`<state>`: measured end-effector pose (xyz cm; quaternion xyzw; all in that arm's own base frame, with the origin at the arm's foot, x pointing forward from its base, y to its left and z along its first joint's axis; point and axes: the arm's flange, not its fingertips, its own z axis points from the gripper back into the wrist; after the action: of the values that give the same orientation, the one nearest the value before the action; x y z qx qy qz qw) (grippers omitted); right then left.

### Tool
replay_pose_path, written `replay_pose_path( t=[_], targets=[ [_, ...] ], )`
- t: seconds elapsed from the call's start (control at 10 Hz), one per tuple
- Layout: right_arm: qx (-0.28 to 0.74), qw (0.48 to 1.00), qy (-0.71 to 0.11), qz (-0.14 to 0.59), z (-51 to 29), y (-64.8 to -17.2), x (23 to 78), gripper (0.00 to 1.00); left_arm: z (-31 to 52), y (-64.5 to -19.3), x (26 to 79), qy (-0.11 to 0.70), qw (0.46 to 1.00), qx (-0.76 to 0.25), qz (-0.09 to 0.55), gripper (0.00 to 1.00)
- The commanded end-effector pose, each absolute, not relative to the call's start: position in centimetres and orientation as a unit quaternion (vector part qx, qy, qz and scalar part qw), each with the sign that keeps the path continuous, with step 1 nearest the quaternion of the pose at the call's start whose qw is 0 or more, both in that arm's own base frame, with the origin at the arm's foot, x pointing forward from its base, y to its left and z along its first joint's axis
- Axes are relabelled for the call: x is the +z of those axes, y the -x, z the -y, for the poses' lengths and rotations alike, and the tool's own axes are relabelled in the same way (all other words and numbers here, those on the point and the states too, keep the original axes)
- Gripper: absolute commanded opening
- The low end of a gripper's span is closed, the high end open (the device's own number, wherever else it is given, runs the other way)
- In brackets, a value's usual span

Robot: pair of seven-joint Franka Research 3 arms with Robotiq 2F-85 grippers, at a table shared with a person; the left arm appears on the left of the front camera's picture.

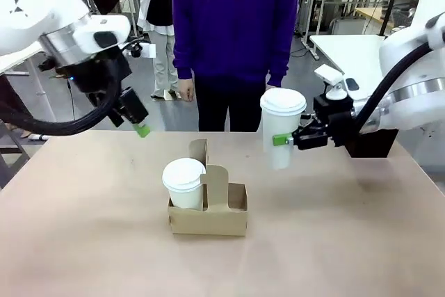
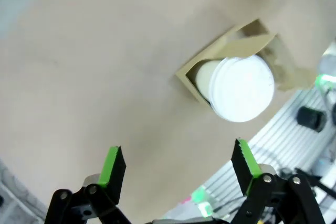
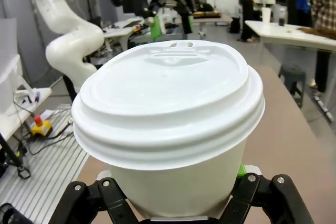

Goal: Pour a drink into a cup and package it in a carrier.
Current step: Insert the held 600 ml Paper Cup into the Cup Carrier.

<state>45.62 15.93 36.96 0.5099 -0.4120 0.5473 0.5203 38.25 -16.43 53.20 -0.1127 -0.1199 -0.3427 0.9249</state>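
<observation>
Two lidded white cups are counted, a left cup (image 1: pixel 185 184) and a right cup (image 1: pixel 281 130); one cardboard carrier (image 1: pixel 208 219) and one person (image 1: pixel 233 26) are seen.

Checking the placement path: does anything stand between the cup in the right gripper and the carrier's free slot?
Nothing visible does. The right gripper holds the cup in the air, right of the carrier. The other lidded cup sits in its left slot, across the handle panel.
</observation>
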Motion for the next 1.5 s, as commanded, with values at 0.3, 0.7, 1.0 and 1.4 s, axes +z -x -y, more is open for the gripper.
replay_pose_path(
  t=[0.3, 0.7, 1.0, 1.4],
  targets=[
    [0.543, 0.514, -0.513, 0.422, -16.6, -45.4, 35.9, 0.8, 15.6, -38.3, 52.0, 0.122, 0.917, -0.361, 0.118, 1.0],
    [0.548, 0.487, -0.521, 0.437, -17.9, -44.7, 35.5, 0.8, 14.5, -38.8, 49.5, 0.134, 0.897, -0.398, 0.138, 1.0],
    [0.55, 0.438, -0.562, 0.435, -20.8, -43.5, 35.3, 0.8, 11.0, -38.6, 46.7, 0.182, 0.879, -0.411, 0.156, 1.0],
    [0.561, 0.416, -0.582, 0.415, -24.4, -42.5, 34.4, 0.8, 7.0, -38.7, 43.2, 0.214, 0.855, -0.422, 0.211, 1.0]
  ],
)
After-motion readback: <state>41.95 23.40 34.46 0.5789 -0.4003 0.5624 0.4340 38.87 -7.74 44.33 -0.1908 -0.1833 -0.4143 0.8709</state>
